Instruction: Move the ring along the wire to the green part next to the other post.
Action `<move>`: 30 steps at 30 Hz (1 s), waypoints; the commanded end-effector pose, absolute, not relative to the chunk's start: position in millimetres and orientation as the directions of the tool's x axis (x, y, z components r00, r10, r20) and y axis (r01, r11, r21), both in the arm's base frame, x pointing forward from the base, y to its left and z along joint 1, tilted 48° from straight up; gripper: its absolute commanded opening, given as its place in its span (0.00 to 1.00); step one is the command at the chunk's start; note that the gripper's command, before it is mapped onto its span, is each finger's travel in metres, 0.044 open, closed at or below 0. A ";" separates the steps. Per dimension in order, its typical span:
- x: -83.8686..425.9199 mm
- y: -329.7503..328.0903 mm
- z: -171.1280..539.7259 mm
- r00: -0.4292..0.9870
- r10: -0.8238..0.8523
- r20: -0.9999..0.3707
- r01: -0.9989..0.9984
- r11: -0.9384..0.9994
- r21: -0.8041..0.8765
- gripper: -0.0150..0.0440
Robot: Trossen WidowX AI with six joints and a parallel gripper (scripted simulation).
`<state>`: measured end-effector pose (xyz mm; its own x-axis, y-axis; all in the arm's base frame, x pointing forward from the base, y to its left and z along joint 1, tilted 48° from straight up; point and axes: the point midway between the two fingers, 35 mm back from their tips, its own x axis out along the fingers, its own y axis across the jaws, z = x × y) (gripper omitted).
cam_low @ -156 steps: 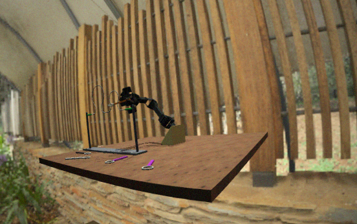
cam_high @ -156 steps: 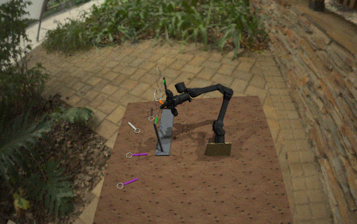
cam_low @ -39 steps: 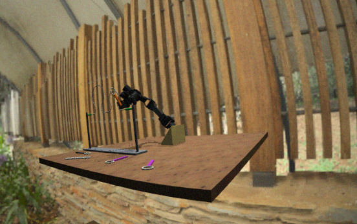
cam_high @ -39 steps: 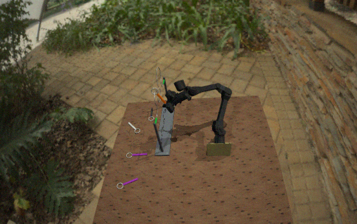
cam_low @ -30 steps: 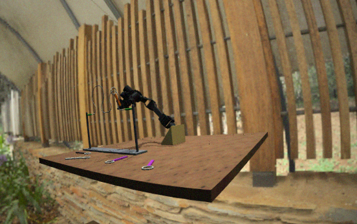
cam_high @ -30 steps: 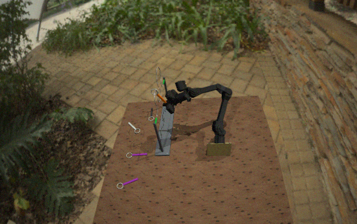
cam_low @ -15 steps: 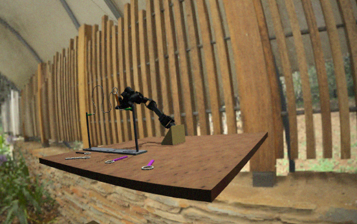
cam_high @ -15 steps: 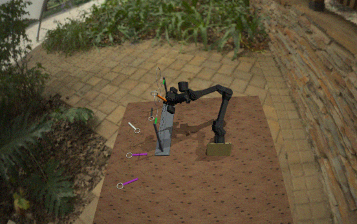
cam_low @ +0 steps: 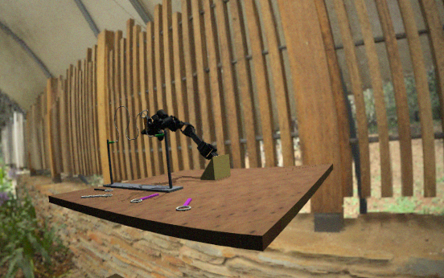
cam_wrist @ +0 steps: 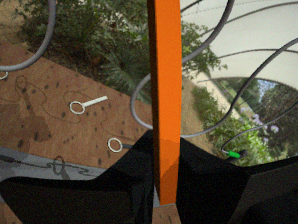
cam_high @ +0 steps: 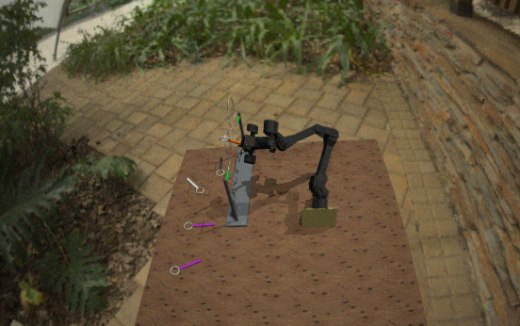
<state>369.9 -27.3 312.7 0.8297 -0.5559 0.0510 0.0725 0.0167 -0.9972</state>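
My gripper [cam_high: 242, 142] [cam_wrist: 157, 135] is shut on the orange handle [cam_high: 235, 141] [cam_wrist: 167, 100], high above the base. The ring [cam_high: 220, 138] [cam_low: 144, 114] is at the handle's far end, at the wire's middle stretch; it lies beyond the wrist view. It appears to surround the wire, but whether it touches the grey is too small to tell. The thin grey wire [cam_wrist: 52, 20] curves on both sides of the handle in the wrist view. One green part [cam_high: 227, 175] [cam_low: 159, 135] is by the near post [cam_high: 231, 200] [cam_low: 168, 161], the other [cam_high: 238, 119] [cam_low: 113, 141] [cam_wrist: 233, 154] by the far post [cam_low: 109, 165].
The posts stand on a long grey base [cam_high: 241, 188]. Beyond it lie a white-handled ring [cam_high: 191, 183] [cam_wrist: 95, 101], a dark-handled ring [cam_high: 220, 164] and two purple-handled rings, one [cam_high: 203, 224] [cam_low: 150, 197] nearer the base and one [cam_high: 190, 264] [cam_low: 188, 202] farther off.
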 end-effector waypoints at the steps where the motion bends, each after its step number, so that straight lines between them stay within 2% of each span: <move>1: 370.3 -26.9 317.4 0.834 -0.545 0.088 0.069 -0.055 -0.996 0.00; 15: 371.0 -25.1 334.3 0.843 -0.492 0.218 0.052 -0.329 -0.943 0.00; 30: 372.0 -18.1 351.0 0.854 -0.398 0.335 0.038 -0.594 -0.804 0.00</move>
<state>371.8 -20.5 347.7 0.8513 -0.4205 0.3137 0.0361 -0.5496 -0.8347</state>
